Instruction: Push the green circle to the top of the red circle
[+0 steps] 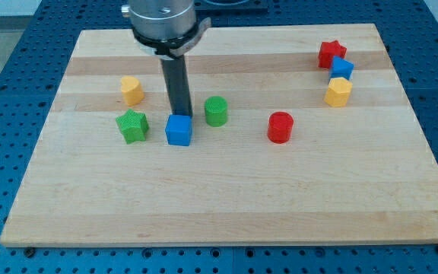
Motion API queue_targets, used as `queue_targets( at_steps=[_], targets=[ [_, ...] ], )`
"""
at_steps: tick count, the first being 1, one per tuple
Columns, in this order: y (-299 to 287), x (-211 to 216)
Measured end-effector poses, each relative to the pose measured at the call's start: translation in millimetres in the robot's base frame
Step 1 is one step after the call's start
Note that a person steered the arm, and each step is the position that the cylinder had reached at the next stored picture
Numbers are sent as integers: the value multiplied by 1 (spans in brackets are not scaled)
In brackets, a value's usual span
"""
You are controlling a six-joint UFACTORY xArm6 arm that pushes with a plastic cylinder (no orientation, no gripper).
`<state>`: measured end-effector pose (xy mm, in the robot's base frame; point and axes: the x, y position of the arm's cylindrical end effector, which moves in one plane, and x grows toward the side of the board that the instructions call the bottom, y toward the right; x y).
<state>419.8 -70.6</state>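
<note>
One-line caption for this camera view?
My tip behind blue cube, left of green circle; red circle further right.

Robotics lab bench, pale wooden board (226,205) under my tip (179,116), blue perforated metal table (6,46) surrounding it, small coloured test blocks scattered

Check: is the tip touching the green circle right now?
Apart. The camera view shows bare wood between my tip and the green circle; the tip sits just behind the blue cube, on the circle's left.
</note>
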Motion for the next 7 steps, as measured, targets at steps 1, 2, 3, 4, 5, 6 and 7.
queue_targets(
  at_steps=[1,2,3,4,5,6,7],
  targets=[
    [4,-19],
    [21,-24],
    [23,-12],
    [15,-8],
    [3,-5],
    [-7,9],
    [3,15]
  ],
)
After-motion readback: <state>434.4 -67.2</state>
